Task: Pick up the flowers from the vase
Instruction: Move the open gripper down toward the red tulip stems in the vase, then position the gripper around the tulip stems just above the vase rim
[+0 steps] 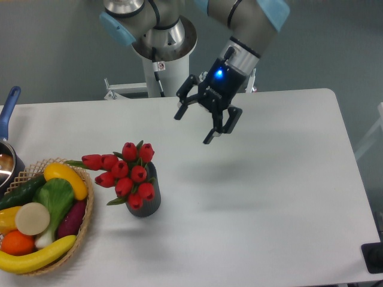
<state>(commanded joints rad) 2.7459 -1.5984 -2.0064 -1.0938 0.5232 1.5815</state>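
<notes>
The end effector hangs in the air above the far middle of the table, fingers spread apart and holding nothing. It is well apart from the flowers, which stand in the vase on the left half of the table, toward the near side. The red buds lean out to the left over the vase mouth, and the stems are mostly hidden behind them.

Several things could go wrong from here. The vase looks small and light, so a sideways approach could knock it over or push it toward the basket just to its left. Coming straight down onto the buds would likely crush or scatter them rather than grip the bunch, since the heads offer little to hold. Closing on only a few outer stems could pull those free and leave the rest behind. If the stems sit tightly in the vase, lifting may carry the vase up too, and it could then drop onto the table.
</notes>
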